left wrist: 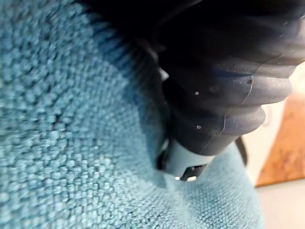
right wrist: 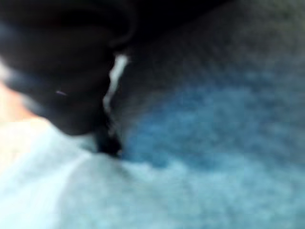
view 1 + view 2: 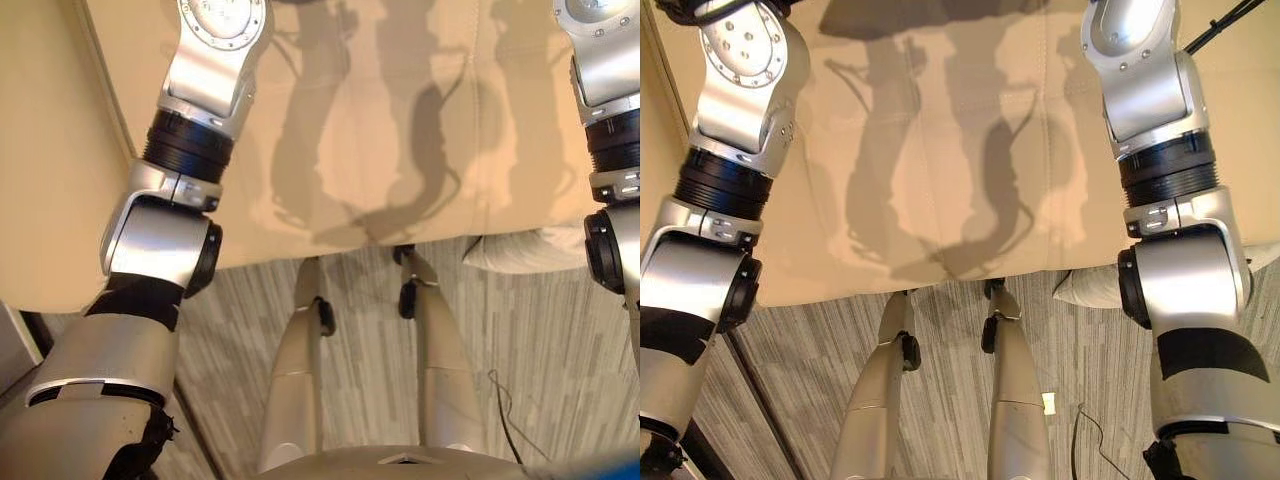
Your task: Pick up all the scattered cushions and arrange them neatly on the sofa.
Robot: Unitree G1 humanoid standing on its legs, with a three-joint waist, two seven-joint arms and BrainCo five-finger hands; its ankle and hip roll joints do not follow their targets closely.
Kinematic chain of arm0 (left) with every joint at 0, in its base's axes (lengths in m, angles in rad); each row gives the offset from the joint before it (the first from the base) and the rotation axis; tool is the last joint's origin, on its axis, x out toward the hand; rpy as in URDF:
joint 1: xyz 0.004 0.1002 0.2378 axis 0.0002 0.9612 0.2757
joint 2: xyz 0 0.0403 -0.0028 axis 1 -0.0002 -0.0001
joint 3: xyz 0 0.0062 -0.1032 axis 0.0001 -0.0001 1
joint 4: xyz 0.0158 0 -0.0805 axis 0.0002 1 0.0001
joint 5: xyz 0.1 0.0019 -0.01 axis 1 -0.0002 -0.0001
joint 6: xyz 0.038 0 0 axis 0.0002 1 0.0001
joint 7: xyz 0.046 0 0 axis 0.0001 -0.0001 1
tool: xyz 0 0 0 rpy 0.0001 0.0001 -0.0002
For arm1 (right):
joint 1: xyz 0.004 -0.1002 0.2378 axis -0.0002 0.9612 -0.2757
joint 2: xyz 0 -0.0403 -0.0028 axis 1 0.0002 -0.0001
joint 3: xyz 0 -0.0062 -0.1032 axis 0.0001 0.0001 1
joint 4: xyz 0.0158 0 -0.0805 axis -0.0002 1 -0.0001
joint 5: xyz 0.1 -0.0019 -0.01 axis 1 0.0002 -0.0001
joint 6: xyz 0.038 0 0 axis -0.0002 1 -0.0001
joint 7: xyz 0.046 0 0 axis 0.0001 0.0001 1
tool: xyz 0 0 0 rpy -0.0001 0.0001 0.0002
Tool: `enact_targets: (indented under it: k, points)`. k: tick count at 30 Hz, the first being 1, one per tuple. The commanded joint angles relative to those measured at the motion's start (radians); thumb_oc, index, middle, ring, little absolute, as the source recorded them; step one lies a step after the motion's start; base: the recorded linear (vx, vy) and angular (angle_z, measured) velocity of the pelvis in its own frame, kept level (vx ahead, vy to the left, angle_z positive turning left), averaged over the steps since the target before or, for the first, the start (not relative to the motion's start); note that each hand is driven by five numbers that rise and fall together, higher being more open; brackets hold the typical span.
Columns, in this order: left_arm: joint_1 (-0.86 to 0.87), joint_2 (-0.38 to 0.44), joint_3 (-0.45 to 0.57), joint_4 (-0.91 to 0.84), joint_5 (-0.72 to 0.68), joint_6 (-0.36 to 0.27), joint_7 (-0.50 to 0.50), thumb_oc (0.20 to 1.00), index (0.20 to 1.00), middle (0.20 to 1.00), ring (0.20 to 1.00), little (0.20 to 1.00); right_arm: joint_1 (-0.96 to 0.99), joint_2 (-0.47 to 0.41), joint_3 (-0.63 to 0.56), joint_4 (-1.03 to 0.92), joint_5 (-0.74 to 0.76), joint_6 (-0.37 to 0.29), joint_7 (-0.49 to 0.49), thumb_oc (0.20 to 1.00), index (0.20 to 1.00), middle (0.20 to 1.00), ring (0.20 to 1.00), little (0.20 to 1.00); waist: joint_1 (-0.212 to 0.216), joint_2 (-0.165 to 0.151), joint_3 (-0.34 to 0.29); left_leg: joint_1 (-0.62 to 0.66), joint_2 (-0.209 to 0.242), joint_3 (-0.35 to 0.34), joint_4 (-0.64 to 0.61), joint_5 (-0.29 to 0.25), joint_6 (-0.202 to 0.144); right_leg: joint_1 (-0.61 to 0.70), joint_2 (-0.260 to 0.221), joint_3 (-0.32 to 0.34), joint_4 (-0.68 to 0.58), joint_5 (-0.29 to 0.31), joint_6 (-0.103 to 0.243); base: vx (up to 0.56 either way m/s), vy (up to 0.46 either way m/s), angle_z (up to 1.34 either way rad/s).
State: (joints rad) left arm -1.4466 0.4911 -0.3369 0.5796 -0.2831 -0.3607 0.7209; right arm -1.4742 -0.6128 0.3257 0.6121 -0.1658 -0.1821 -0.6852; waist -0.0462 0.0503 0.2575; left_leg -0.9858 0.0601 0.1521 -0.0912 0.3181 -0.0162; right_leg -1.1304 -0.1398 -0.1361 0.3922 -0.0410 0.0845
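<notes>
The left robot hand [image 1: 219,95] shows in its wrist view as a dark ribbed cover pressed close against a teal woven cushion [image 1: 71,143]; its fingers are buried out of sight against the fabric, so whether they are spread or curled I cannot tell. The right robot hand [image 2: 57,71] shows in its own wrist view the same way, a dark cover lying against a blue fabric surface that looks like the same cushion, fingers hidden, so its state cannot be told either. In the head views both silver arms reach far up over the beige sofa [image 3: 400,120], whose seat lies close in front of the robot and runs across from left to right, and the hands themselves lie past the upper edge. Those views add what the wrist views lack: a pale cushion [image 3: 1090,288] lying on the grey striped floor [image 3: 810,370] to the right, its far edge tucked against the sofa's front.
</notes>
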Motion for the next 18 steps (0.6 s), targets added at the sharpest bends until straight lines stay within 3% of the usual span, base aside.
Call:
enact_targets:
  k: [1, 7, 15, 16, 17, 18]
  points:
    - [-0.142, -0.044, -0.132, 0.029, 0.096, -0.064, -0.016, 0.200, 0.200, 0.200, 0.200, 0.200, -0.124, 0.041, 0.135, 0.013, 0.040, -0.077, 0.014, 0.200, 0.200, 0.200, 0.200, 0.200, 0.013, -0.037, -0.148, 0.113, 0.045, 0.019, 0.004, -0.122, -0.166, 0.207, 0.027, -0.018, -0.451, 0.233, 0.144, 0.00, 0.000, 0.00]
    - [-0.201, -0.018, -0.178, 0.206, 0.036, -0.015, -0.055, 0.200, 0.200, 0.200, 0.200, 0.200, -0.210, -0.009, 0.256, 0.230, 0.172, -0.027, 0.077, 0.200, 0.200, 0.200, 0.200, 0.200, 0.025, -0.052, -0.122, 0.089, 0.047, -0.013, 0.004, -0.103, -0.168, 0.194, 0.027, -0.020, -0.458, 0.239, 0.138, 0.00, -0.017, 0.02]
    - [-0.148, -0.057, -0.185, 0.254, 0.018, 0.014, -0.109, 0.200, 0.200, 0.200, 0.200, 0.200, -0.178, -0.030, 0.281, 0.286, 0.193, 0.008, 0.121, 0.200, 0.200, 0.200, 0.200, 0.200, 0.024, -0.062, -0.105, 0.073, 0.049, -0.017, 0.004, -0.094, -0.170, 0.183, 0.030, -0.024, -0.459, 0.241, 0.135, 0.00, 0.000, 0.00]
    - [-0.129, -0.073, -0.180, 0.250, 0.020, 0.018, -0.109, 0.366, 0.366, 0.366, 0.366, 0.366, -0.170, -0.028, 0.279, 0.286, 0.192, 0.011, 0.122, 0.200, 0.200, 0.200, 0.200, 0.200, 0.023, -0.062, -0.103, 0.071, 0.049, -0.016, 0.004, -0.096, -0.170, 0.179, 0.031, -0.022, -0.458, 0.240, 0.133, 0.00, 0.000, 0.00]
    - [-0.106, -0.101, -0.171, 0.256, 0.021, 0.026, -0.111, 0.762, 0.762, 0.762, 0.762, 0.762, -0.157, -0.022, 0.270, 0.294, 0.196, 0.011, 0.122, 0.200, 0.200, 0.200, 0.200, 0.200, 0.022, -0.064, -0.098, 0.068, 0.050, -0.015, 0.004, -0.094, -0.171, 0.175, 0.032, -0.022, -0.457, 0.242, 0.133, 0.00, 0.000, 0.00]
    - [-0.096, -0.113, -0.168, 0.257, 0.020, 0.029, -0.112, 1.000, 1.000, 1.000, 1.000, 1.000, -0.149, -0.020, 0.266, 0.294, 0.199, 0.010, 0.122, 0.200, 0.200, 0.200, 0.200, 0.200, 0.022, -0.065, -0.097, 0.067, 0.049, -0.014, 0.004, -0.096, -0.170, 0.172, 0.032, -0.022, -0.457, 0.242, 0.132, 0.00, 0.000, 0.00]
